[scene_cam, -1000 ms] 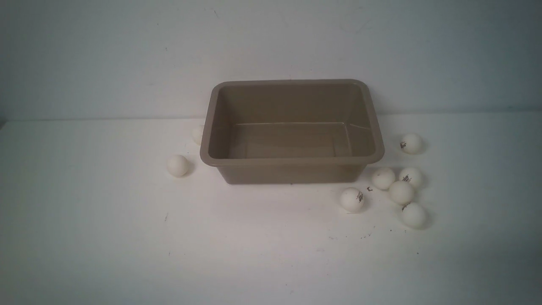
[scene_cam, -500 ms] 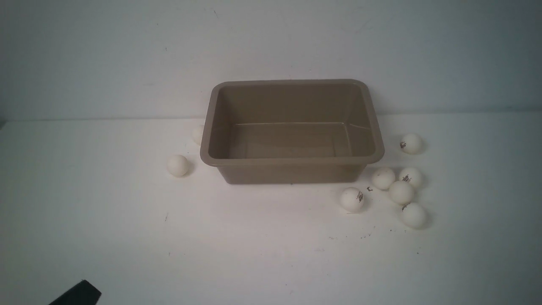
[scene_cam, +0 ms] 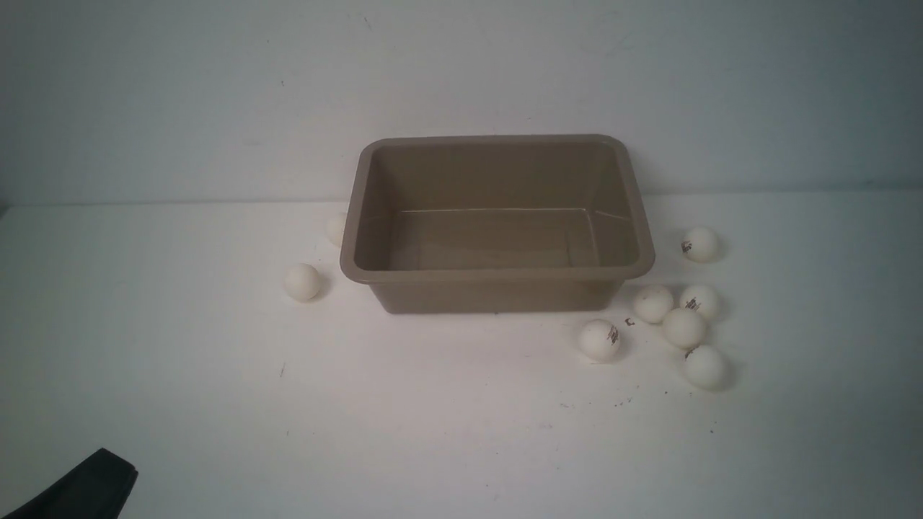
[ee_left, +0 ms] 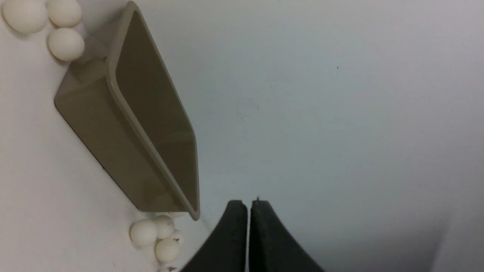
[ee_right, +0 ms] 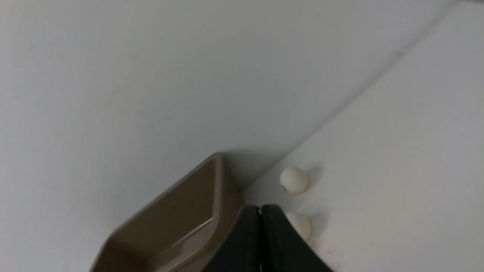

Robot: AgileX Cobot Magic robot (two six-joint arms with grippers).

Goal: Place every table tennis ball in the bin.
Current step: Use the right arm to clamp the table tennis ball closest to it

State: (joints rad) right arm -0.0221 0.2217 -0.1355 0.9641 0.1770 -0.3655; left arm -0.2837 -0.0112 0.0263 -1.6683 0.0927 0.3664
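At the near left corner of the front view, the left tool (scene_cam: 101, 472) shows only as a dark tip over the tabletop (scene_cam: 433, 418). Its wrist view shows its two black fingers (ee_left: 230, 234) pressed together with a hairline seam between them, gripping nothing. The right tool (ee_right: 260, 209) is outside the front view. In its own wrist view its fingers (ee_right: 280, 241) likewise meet tip to tip and are empty.

Ahead of both, the bin (scene_cam: 497, 274) stands upright in the middle of the tabletop, its far side close to the pale wall (scene_cam: 216, 94). All eight table tennis balls (scene_cam: 683, 327) lie on the tabletop outside it. On the robot's left, a plain ball (scene_cam: 302, 281) sits near the bin's near left corner without touching it. A half-hidden ball (scene_cam: 335, 229) peeks out from behind the left rim.

On the right, a lone marked ball (scene_cam: 699, 244) rests beside the bin's right wall. A cluster of four (scene_cam: 652, 303) is bunched close together off the near right corner. A front ball (scene_cam: 599, 339) with a dark printed mark lies just before that corner, apart from the cluster.
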